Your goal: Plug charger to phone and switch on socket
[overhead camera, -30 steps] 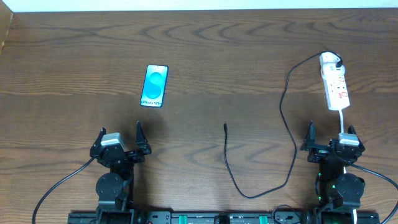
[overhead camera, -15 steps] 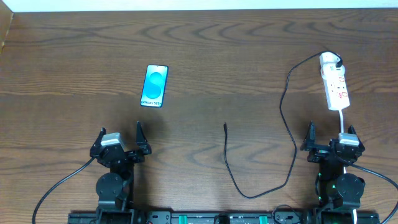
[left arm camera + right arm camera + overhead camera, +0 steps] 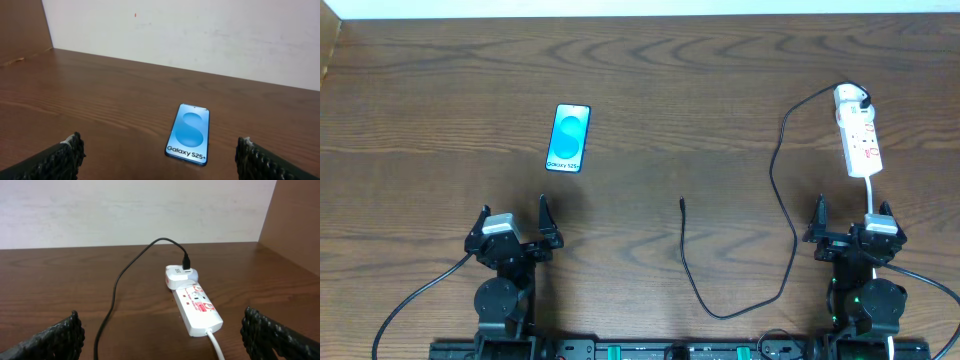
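Observation:
The phone [image 3: 569, 138] lies flat at the table's left, blue screen lit; the left wrist view shows the phone [image 3: 188, 134] straight ahead with "Galaxy S25+" on it. My left gripper [image 3: 512, 216] [image 3: 160, 157] rests open near the front edge, well short of it. The white socket [image 3: 858, 135] [image 3: 195, 303] lies at the far right, with a white adapter at its far end. The charger [image 3: 775, 190] [image 3: 114, 292], a thin black cable, loops from the adapter to its plug tip [image 3: 682, 203] mid-table. My right gripper [image 3: 850, 212] [image 3: 161, 336] stands open just before the socket.
A white wall [image 3: 200, 35] borders the table's far side. The socket's white cord [image 3: 217, 345] runs back between my right fingers toward the arm base. The cable's loop [image 3: 730, 305] lies close to the front edge between the two arms.

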Available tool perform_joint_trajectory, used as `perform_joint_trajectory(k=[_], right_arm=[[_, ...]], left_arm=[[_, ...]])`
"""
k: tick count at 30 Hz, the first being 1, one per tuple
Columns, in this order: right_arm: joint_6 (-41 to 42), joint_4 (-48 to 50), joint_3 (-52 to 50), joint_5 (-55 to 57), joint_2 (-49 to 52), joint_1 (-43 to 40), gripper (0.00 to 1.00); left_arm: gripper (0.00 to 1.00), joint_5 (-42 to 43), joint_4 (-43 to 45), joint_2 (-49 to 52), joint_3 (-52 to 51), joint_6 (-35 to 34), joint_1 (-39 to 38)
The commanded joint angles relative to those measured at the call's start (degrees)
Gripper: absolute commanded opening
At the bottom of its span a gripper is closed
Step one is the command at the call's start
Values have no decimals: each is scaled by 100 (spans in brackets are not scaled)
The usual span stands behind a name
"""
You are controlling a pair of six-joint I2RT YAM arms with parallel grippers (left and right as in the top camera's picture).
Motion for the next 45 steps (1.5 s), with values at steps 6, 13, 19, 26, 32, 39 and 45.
perform_joint_trajectory(k=[6,13,19,26,32,39,45], right_arm=[[-85,-24,-7,9,-52,50,99],[-87,-24,-7,9,-52,50,99],[-87,-24,-7,9,-52,50,99],[-87,-24,-7,9,-52,50,99],[-87,-24,-7,9,-52,50,99],[-87,-24,-7,9,-52,50,99],[-87,-24,-7,9,-52,50,99]], left_arm=[[98,44,-186,-20,-127,31,17],[98,142,-122,-20,-118,31,17],[98,144,-127,-17,90,33,17],[98,142,-133,173,402,48,17],[98,142,-131,774,975,59,17],[98,142,-317,1928,1917,192,17],[98,142,-826,3257,3082,337,17]])
